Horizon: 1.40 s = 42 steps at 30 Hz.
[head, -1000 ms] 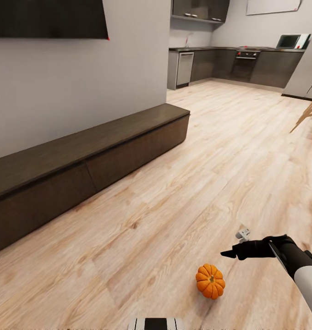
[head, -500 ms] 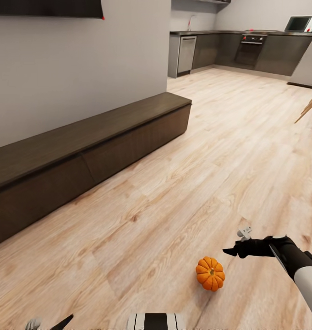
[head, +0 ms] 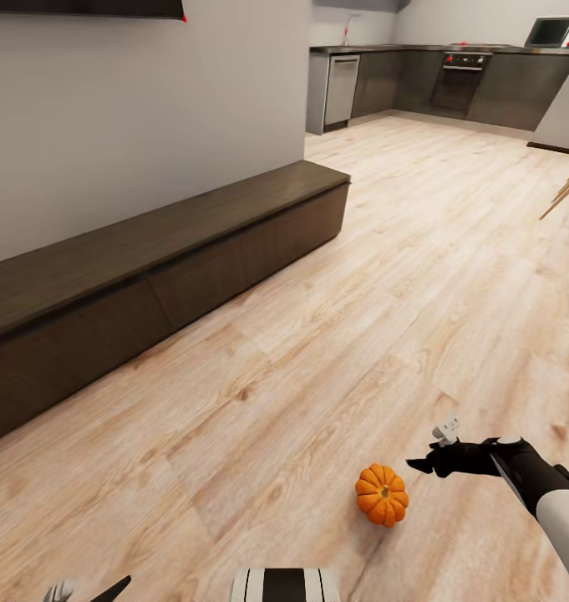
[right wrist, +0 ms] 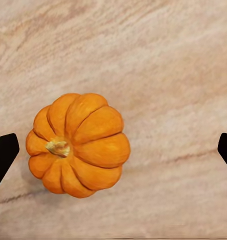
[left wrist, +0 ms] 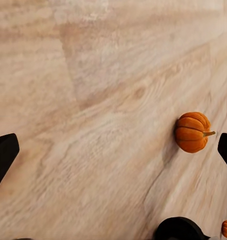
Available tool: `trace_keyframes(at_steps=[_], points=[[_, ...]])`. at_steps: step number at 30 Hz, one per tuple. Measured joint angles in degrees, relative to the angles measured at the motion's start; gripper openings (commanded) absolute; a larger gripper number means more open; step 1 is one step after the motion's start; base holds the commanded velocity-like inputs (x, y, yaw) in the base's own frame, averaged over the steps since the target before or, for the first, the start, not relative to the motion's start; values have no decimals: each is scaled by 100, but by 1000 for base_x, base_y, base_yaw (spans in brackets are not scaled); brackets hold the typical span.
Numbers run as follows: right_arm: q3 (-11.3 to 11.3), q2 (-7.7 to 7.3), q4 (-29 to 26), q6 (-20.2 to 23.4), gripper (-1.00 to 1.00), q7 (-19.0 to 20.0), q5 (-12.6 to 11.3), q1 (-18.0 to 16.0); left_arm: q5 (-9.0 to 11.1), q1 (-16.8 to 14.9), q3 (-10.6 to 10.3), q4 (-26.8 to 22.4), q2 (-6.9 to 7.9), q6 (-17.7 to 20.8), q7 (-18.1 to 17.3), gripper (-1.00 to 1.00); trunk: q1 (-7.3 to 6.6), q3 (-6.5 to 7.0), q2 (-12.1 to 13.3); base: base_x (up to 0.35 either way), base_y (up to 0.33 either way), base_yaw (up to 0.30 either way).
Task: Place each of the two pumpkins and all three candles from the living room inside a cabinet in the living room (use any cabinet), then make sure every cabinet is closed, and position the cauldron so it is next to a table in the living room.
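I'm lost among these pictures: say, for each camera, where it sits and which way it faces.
Head: up high, facing forward and down over the floor and cabinet; right claw above a pumpkin.
Left wrist: faces the floor; black fingertips at the edges.
Right wrist: straight down on the pumpkin, fingertips wide apart.
Shared: the pumpkin shows in head and right wrist views.

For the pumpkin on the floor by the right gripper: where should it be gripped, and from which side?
Grip the pumpkin across its ribbed sides, from straight above. It sits upright on the floor, stem up, and the open right gripper hangs over it, fingers either side, slightly off-centre.
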Motion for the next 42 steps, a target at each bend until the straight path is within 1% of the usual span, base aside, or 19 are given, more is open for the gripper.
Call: trace_keyframes(at_steps=[3,4,8,14,23,31,37,42], points=[[-2,34,34,-5,100,15,-2,-2,1,1,1,0,-27,-4,189,100,0,0,0,0,-259,0],[-15,115,50,-6,100,25,-1,-1,-4,1,0,1,-42,-4,301,100,0,0,0,0,-282,0],[-9,169,113,2,100,38,7,0,1,1,4,0,-54,-2,355,100,0,0,0,44,-79,0],[-8,214,140,-4,100,41,11,0,2,1,9,0,-58,-2,366,100,-2,0,0,231,-79,0],[-9,219,138,-2,100,41,12,0,5,0,18,0,-58,-9,368,100,0,0,0,59,-90,0],[-9,219,138,-6,100,37,13,0,4,1,18,0,-58,-10,371,100,-2,0,0,147,-12,0],[-8,219,144,6,100,40,16,0,-4,1,17,-2,-58,-10,367,100,0,0,0,41,-1,0],[11,220,257,-16,100,61,20,0,-4,1,17,-2,-58,-10,366,100,13,-110,-6,5,0,0]])
